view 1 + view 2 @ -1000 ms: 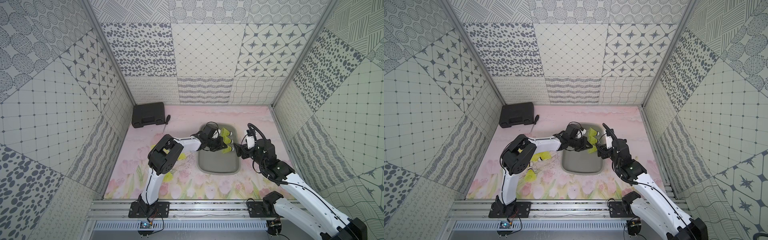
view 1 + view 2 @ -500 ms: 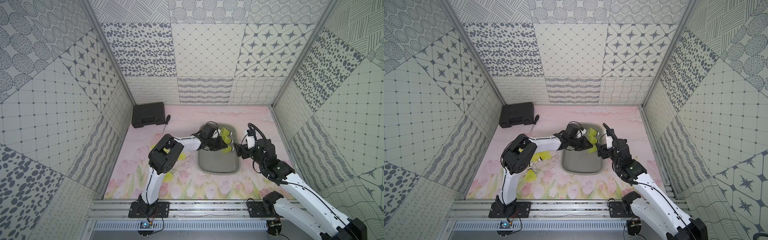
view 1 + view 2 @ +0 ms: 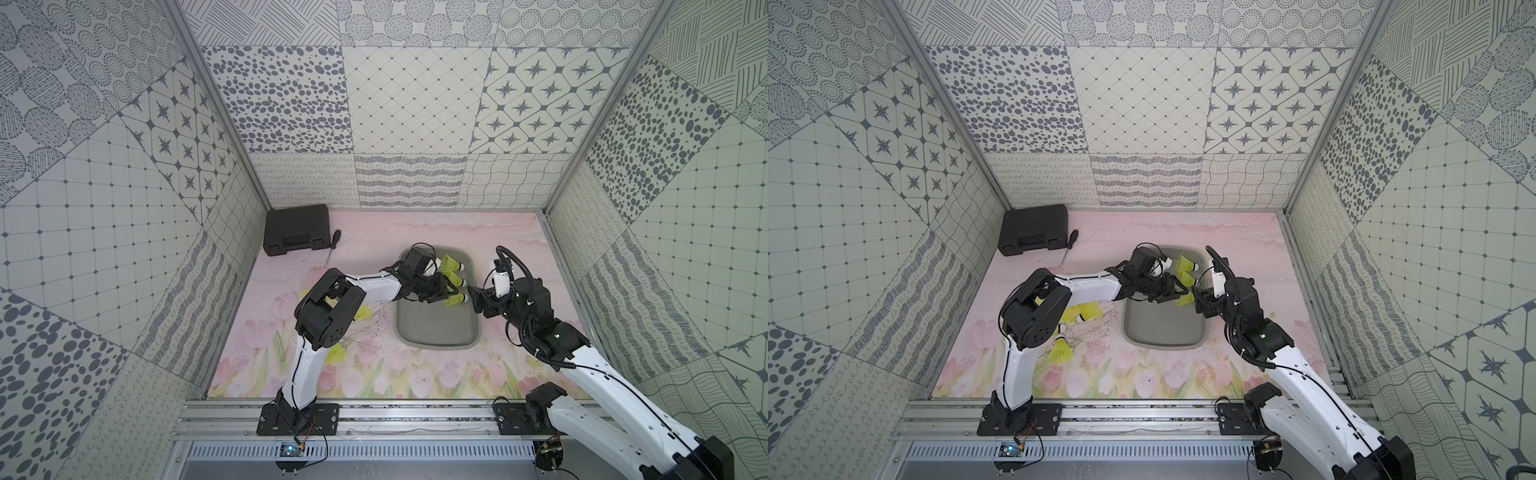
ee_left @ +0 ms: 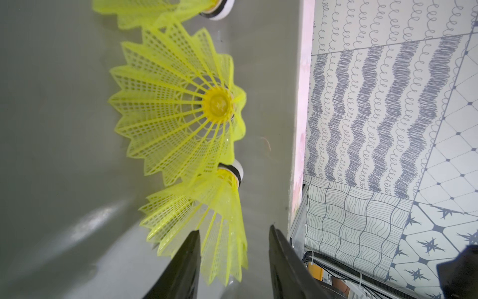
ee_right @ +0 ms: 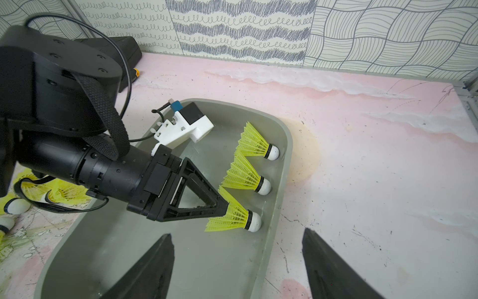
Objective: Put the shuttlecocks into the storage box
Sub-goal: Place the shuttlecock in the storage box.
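Shuttlecock sits inside the half-open left hand

L gripper jaws parted, releasing shuttlecock in storage box.

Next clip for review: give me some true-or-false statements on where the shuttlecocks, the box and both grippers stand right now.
1. Three shuttlecocks lie in the storage box. True.
2. The right gripper holds a shuttlecock. False: its fingers stand apart with nothing between them.
3. Several loose shuttlecocks lie on the mat beside the left arm. True.
4. The black case stands open. False: it is closed, in the far corner.
5. The left gripper is over the storage box, at a shuttlecock's skirt. True.
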{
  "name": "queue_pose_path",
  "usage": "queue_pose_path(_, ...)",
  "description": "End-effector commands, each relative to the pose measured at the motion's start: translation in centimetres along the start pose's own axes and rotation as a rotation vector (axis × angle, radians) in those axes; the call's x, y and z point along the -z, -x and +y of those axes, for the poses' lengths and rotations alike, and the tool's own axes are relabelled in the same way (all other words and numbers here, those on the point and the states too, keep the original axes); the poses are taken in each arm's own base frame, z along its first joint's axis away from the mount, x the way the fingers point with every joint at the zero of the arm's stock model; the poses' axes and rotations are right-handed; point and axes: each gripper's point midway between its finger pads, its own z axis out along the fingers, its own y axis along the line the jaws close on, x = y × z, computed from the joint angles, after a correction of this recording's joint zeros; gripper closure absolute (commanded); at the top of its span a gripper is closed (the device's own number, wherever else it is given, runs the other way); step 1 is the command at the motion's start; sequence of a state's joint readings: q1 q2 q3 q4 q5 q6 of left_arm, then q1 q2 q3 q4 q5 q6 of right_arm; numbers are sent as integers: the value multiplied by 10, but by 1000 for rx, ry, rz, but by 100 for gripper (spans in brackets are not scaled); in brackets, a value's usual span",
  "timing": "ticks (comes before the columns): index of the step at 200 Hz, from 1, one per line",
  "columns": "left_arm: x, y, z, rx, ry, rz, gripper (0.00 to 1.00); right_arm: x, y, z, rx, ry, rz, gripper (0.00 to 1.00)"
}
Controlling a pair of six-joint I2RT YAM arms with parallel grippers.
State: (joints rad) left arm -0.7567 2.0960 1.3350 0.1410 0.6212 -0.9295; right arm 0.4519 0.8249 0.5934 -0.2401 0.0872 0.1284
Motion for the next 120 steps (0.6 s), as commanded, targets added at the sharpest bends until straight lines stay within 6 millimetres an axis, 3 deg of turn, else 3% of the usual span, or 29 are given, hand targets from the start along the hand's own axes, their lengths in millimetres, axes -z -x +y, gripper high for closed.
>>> queue_pose_path(1,9,3,-8,-51,-14,-16,52,-1,4,0,-17,4,-18,19)
queue_pose_path(59,46,9,-4,-74,25,-78,48,-1,5,-2,-18,-4,-20,18)
queue_pose_path(120,123,17,24,-117,219,-203,48,-1,4,-2,-19,-8,-20,18)
